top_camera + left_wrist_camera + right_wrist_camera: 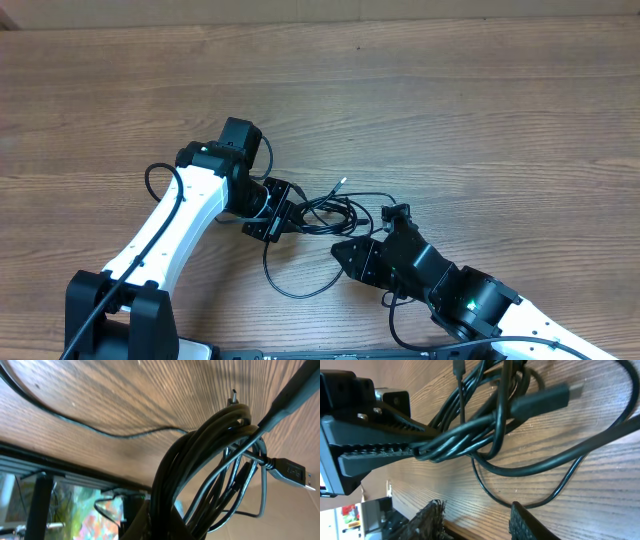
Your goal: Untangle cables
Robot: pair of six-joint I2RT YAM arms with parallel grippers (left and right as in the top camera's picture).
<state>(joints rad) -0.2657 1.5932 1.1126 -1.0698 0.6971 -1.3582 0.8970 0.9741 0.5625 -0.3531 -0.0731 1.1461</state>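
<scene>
Cables [325, 212] hang knotted above the table [480, 120], the bunched strands clamped in the left gripper [415, 450] and looping out from its jaws. The right gripper [477, 517] (jaws apart, holding nothing) faces the left gripper across the knot, best placed to draw one strand away.

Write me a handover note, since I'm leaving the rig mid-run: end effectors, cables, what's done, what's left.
Left end effector: shut on the cables, clamping the tangled bundle well above the table.
Right end effector: open and holding nothing, on the bundle's other side.
Cables: knotted together mid-table. One long loop trails toward the robot, and one plug end points away.
Done: bundle gripped on one side.
Left: grip a strand with the right and pull the cords apart. None looks separated.
</scene>
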